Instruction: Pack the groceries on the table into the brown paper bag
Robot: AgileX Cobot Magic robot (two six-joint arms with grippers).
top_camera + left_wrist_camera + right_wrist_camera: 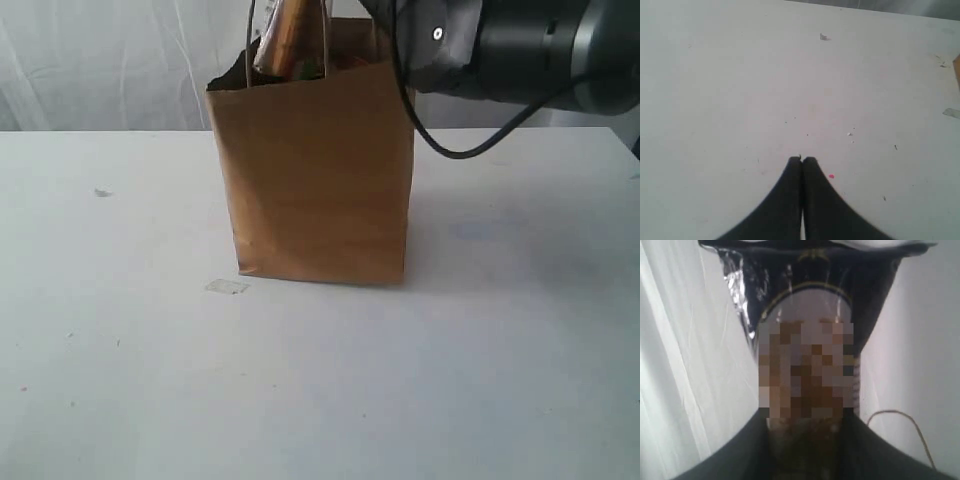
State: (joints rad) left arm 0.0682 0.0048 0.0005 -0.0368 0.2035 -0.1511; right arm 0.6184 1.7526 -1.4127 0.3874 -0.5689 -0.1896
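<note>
1. Exterior view: the brown paper bag (315, 180) stands upright at centre frame on the white table (120, 350). The long spaghetti packet (285, 40) rises near-vertical from its mouth at upper centre. The right arm (520, 45) is nearer, at upper right. A curtain (100, 60) hangs behind.
2. Left wrist view: the left gripper (801, 161) is closed and empty over the speckled table.
3. Right wrist view: the right gripper (805, 440) clamps the packet, whose long axis runs straight away from the jaws.
</note>
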